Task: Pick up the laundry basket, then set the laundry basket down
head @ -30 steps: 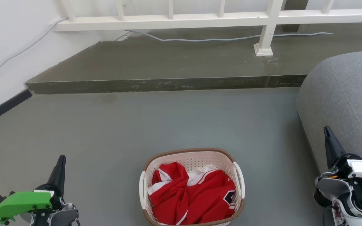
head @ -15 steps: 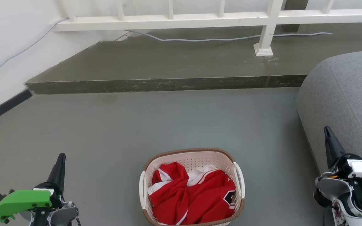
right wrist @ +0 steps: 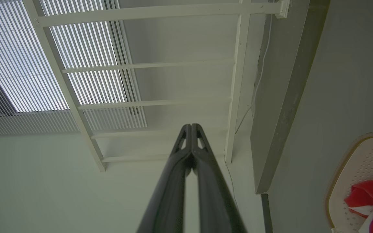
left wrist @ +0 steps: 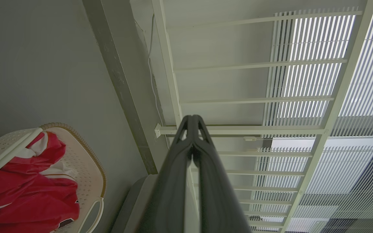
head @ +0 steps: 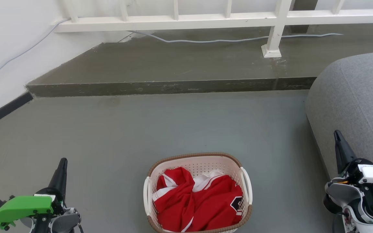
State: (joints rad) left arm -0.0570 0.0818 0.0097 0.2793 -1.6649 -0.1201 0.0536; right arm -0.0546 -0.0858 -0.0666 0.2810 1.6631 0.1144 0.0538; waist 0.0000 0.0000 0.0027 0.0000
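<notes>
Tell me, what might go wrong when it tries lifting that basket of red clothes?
1. The left end effector and right end effector are both shut and well apart from the cream-white perforated plastic laundry basket; an uneven hold on its thin white side handles might tilt it and spill the red and white garment.
2. The right end effector appears close to the rounded grey upholstered seat, so that arm could brush it while swinging inward.

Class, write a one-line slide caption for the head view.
Laundry basket of red clothes on the floor, untouched between the left gripper and the right gripper, both shut.
</notes>
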